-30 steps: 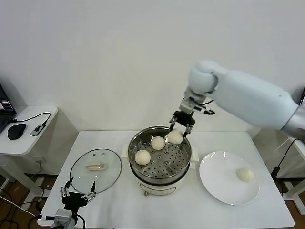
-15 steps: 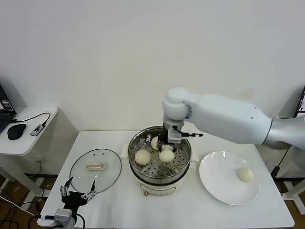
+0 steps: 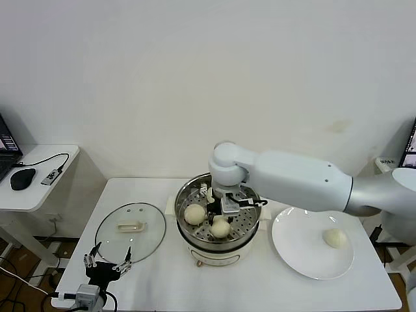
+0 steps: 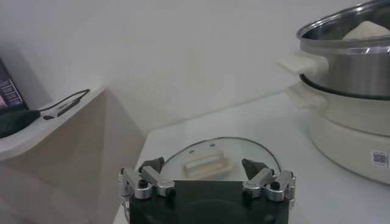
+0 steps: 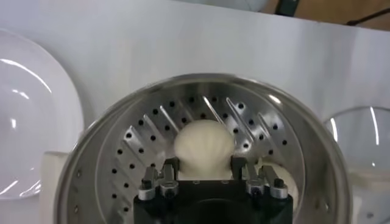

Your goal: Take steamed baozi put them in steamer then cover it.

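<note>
The right end effector (image 3: pixel 222 218) is lowered inside the steamer (image 3: pixel 250 224), its fingers clamped on a bun (image 5: pixel 204 146) just above the perforated floor, evidently so the soft dough can be let go low rather than dropped. Two other buns (image 3: pixel 194 214) already sit in the basket, one largely hidden behind the wrist. A fourth bun (image 3: pixel 335 238) waits on the white plate (image 3: pixel 299 250) to the right. The glass lid (image 3: pixel 130 232) lies flat on the tabletop (image 3: pixel 162 279) left of the pot, within reach of the left end effector (image 3: pixel 106 262), which is parked near it with its fingers spread and empty
</note>
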